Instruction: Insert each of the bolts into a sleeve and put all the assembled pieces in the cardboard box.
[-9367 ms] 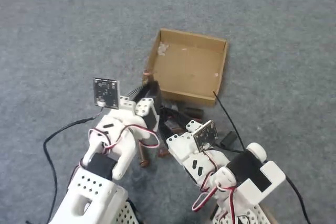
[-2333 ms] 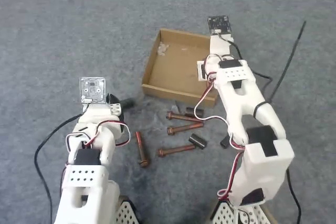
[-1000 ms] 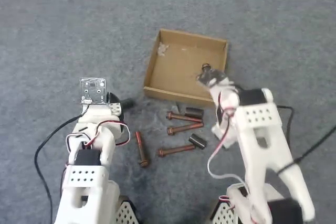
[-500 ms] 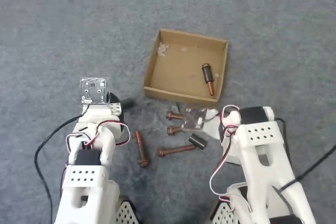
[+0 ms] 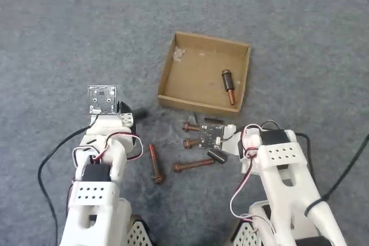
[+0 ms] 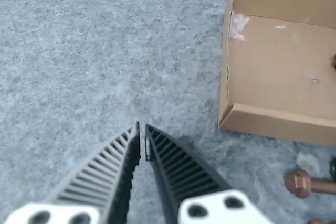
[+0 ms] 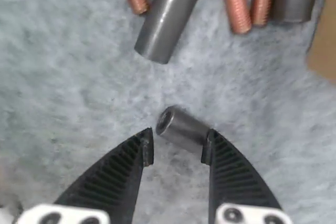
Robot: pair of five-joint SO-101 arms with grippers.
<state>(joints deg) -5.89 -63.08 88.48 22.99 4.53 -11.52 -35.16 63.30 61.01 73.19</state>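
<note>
The cardboard box (image 5: 173,64) holds one bolt with a sleeve on it (image 5: 229,86). Several copper bolts (image 5: 193,165) lie on the carpet in front of the box, with a dark sleeve (image 5: 217,155) among them. My right gripper (image 7: 178,145) is open low over the carpet, and a short sleeve (image 7: 181,128) lies between its fingertips. A longer sleeve (image 7: 167,19) and bolt ends (image 7: 233,1) lie just beyond. My left gripper (image 6: 142,127) is shut and empty over bare carpet, to the left of the box (image 6: 278,77).
Grey carpet covers the whole table. One bolt (image 5: 153,162) lies apart, close to the left arm (image 5: 106,154). The right arm (image 5: 277,154) stands over the sleeves near the box's front wall. A black cable (image 5: 52,171) trails at the left.
My right arm has drawn back from the box, leaving the sleeved bolt inside, and come down over a loose sleeve. The left arm has kept still since 2.3 s ago.
</note>
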